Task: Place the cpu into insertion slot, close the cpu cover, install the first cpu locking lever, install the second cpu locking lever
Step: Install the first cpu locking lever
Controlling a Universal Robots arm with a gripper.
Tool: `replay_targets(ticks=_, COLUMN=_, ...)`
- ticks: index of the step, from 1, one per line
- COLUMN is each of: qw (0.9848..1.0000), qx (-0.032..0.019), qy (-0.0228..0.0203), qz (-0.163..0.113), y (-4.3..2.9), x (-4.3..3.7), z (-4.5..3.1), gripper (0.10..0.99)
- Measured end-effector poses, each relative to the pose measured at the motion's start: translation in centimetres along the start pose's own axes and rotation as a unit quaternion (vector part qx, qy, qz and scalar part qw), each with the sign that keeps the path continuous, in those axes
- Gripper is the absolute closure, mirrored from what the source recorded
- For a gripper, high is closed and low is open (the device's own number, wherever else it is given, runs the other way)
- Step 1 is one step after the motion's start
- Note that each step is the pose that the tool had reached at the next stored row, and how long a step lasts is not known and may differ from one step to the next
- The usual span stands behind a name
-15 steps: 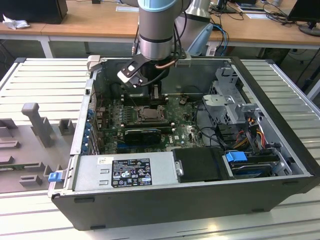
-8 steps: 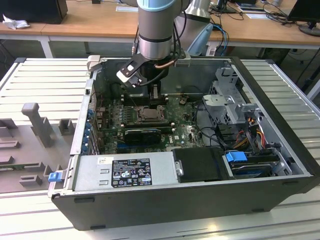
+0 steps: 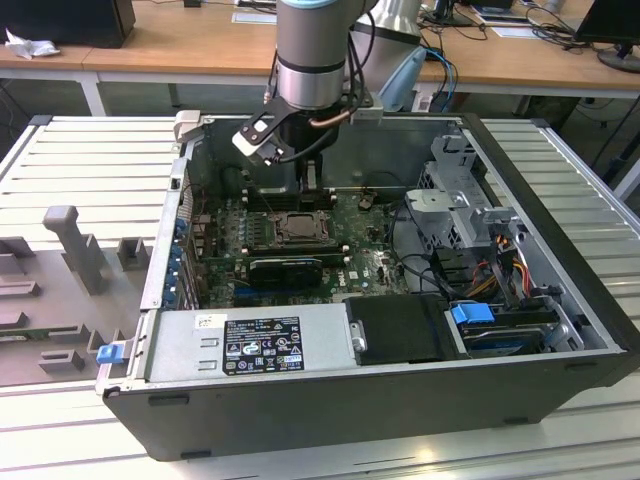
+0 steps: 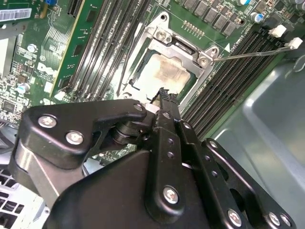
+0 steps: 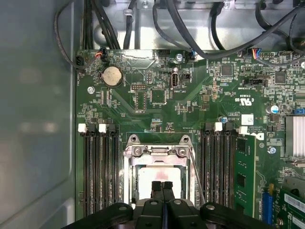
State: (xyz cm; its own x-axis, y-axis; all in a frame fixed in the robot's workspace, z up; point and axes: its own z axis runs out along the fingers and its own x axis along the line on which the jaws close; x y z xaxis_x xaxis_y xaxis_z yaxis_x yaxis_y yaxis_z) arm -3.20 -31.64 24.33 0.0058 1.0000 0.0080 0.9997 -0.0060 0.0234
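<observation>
Gripper [image 5: 162, 186] tips pressed together, I hover just over the cpu [image 5: 145, 183] inside the cpu cover [image 5: 157, 161]; any skew could scratch it or slip off the thin lever [image 4: 252, 53].

Power-supply label [image 3: 262, 345] — print unreadable; motherboard markings [image 5: 248, 101] — partly readable.

memory slots [image 5: 100, 176] (two banks), loose cables [image 5: 200, 47]
</observation>
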Motion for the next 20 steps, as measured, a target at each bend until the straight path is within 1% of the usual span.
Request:
replay_targets(ticks=2, qw=1.0000, qx=0.0000, qy=0.0000, qz=0.000, y=0.01, x=0.00, z=-0.28, gripper=0.980)
replay_targets(ticks=10, qw=1.0000, qx=0.0000, qy=0.0000, qz=0.000, y=0.01, x=0.00, z=-0.55, gripper=0.980)
replay_targets(ticks=16, qw=1.0000, qx=0.0000, qy=0.0000, qz=0.000, y=0.03, x=0.01, z=-1.10, gripper=0.980)
replay_targets(ticks=20, qw=1.0000, qx=0.0000, qy=0.0000, qz=0.000, y=0.03, x=0.01, z=-1.31, gripper=0.980)
